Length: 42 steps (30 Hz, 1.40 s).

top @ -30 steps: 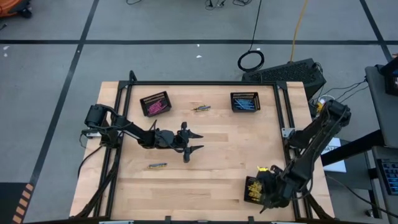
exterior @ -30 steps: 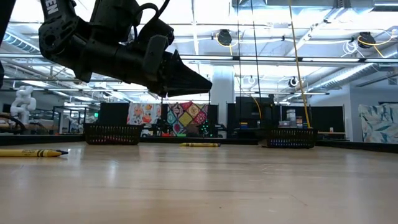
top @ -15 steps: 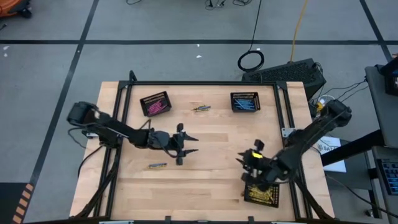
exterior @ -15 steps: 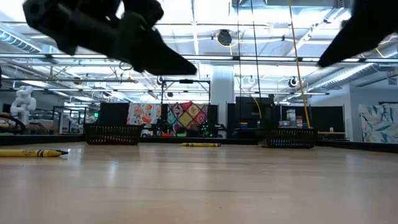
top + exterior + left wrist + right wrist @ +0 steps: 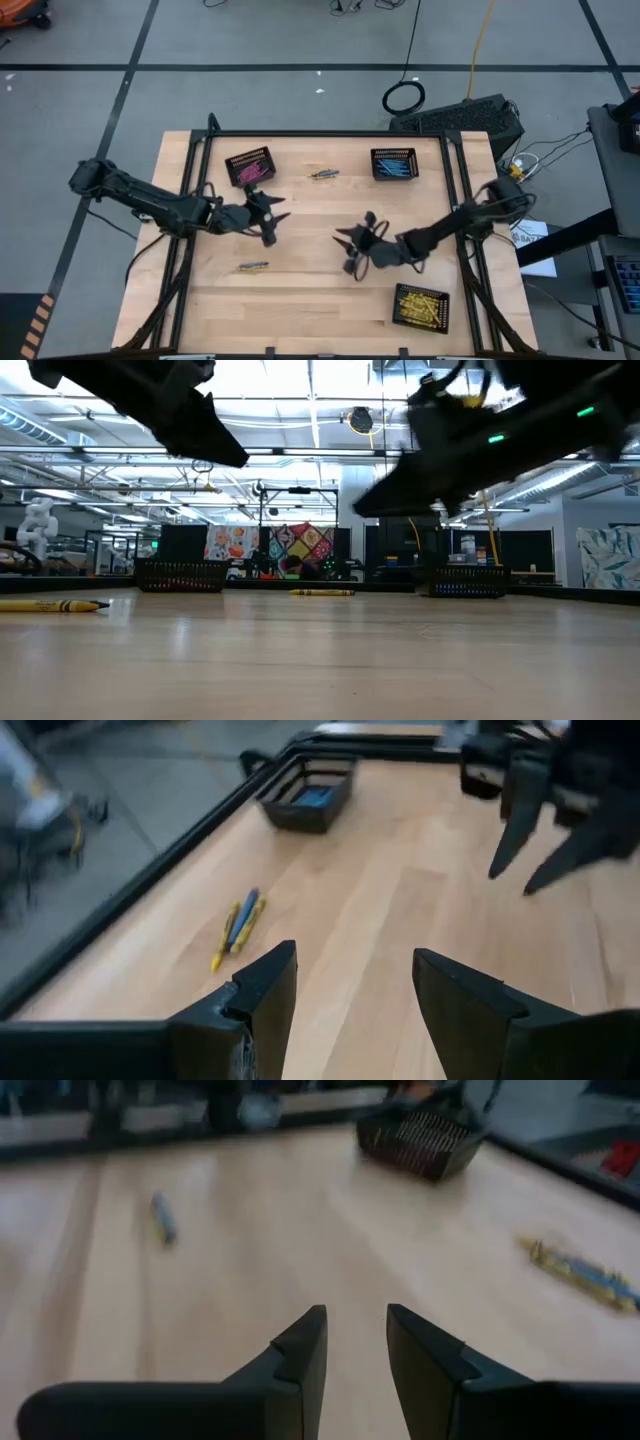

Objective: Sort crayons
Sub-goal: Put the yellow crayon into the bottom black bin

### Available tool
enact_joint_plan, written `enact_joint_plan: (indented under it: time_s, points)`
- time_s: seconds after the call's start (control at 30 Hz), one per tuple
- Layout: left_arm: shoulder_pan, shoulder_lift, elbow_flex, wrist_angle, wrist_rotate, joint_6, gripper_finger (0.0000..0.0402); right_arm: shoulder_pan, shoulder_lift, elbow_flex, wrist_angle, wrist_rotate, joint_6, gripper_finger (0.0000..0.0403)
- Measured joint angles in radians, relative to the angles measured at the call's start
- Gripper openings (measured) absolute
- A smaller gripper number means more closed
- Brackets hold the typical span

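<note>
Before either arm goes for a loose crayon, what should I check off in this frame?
1. Left hand open and empty: ok.
2. Right hand open and empty: ok.
3. Loose crayons between the far baskets lie unobstructed: ok.
4. Loose crayons near the front left lie unobstructed: ok.
5. Pink basket, blue basket, yellow basket upright on the table: ok.
6. Exact colours of the loose crayons: yellow and blue.

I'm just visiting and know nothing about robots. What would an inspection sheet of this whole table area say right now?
Surface: wooden table, dark frame.
Job's things: loose crayons at the far edge, two more nearer; pink basket, blue basket, yellow basket.
Clutter: nothing seen.
Grippers: left gripper open, empty; right gripper open, empty, mid-table.
Cables: coiled cable on the floor.
Surroundings: grey taped floor; no people seen.
</note>
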<state>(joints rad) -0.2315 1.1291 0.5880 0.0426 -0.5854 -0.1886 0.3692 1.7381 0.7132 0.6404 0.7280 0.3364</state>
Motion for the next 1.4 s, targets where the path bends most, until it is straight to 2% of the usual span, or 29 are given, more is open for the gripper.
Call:
enact_joint_plan:
  time_s: [0.07,0.17,0.3,0.47,0.53,0.7,0.8,0.93,1.1,1.4]
  points:
    - [0.031,-0.003,0.000,0.002,0.001,-0.066,0.0205,-0.041,0.053,0.004,0.128,0.000,-0.018,0.0091]
    - [0.108,0.025,0.017,0.011,0.039,-0.101,0.0205,-0.075,0.092,0.008,0.182,-0.018,-0.040,0.0091]
    - [0.223,0.113,0.068,0.008,0.171,-0.068,0.0205,-0.075,0.058,0.009,0.126,-0.026,-0.077,0.0091]
    - [0.352,0.297,0.175,-0.018,0.327,0.043,0.0205,-0.036,-0.030,0.010,0.012,-0.026,-0.151,0.0091]
    - [0.399,0.373,0.250,-0.086,0.370,0.067,0.0205,-0.026,-0.051,0.010,-0.020,-0.025,-0.169,0.0091]
    - [0.507,0.551,0.481,-0.401,0.375,0.082,0.0205,-0.020,-0.059,0.010,-0.043,-0.024,-0.190,0.0091]
    - [0.555,0.619,0.557,-0.444,0.375,0.184,0.0205,-0.020,-0.058,0.010,-0.063,-0.024,-0.168,0.0091]
    - [0.601,0.665,0.580,-0.442,0.430,0.302,0.0205,-0.020,-0.058,0.010,-0.074,-0.024,-0.154,0.0091]
    - [0.651,0.703,0.581,-0.434,0.552,0.307,0.0205,-0.017,-0.058,0.010,-0.100,-0.026,-0.112,0.0091]
    - [0.686,0.806,0.581,-0.312,0.560,0.338,0.0205,-0.017,-0.058,0.010,-0.091,-0.026,-0.102,0.0091]
